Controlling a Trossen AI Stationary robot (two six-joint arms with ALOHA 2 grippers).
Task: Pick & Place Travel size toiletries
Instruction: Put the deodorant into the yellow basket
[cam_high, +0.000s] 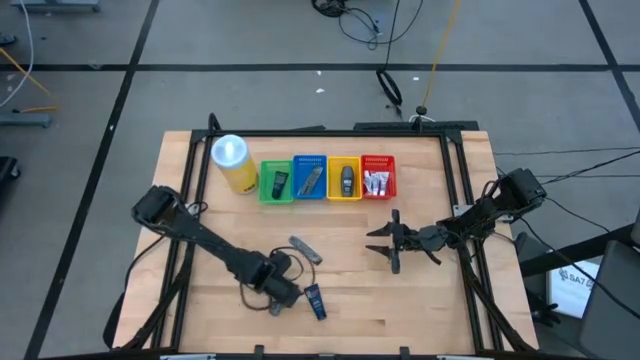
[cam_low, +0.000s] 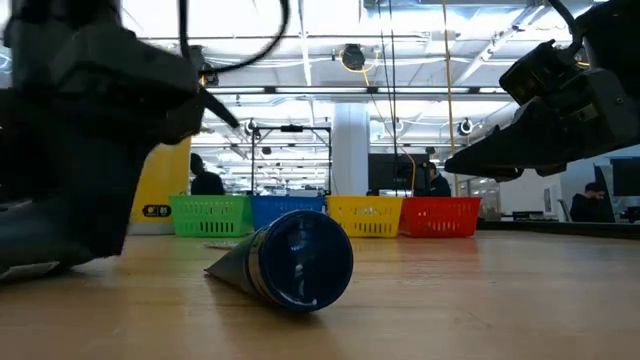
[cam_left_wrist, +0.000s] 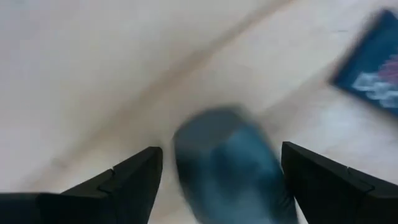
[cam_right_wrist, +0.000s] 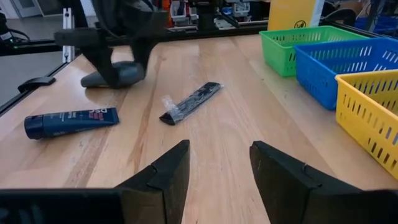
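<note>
Dark grey oval stick (cam_left_wrist: 227, 165) lay on the table directly between the open left gripper's (cam_left_wrist: 221, 180) fingers, dark blue tube (cam_high: 316, 301) just beside; we saw the open right gripper (cam_high: 386, 243) well apart.

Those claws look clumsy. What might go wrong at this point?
The left gripper hangs open around a dark grey oval stick; closing off-centre could squirt the rounded stick sideways. The dark blue tube lies close beside that gripper, so the arm might nudge it and set it rolling. The flat sachet lies flush on the table, giving fingers little to catch. The right gripper waits open.
</note>
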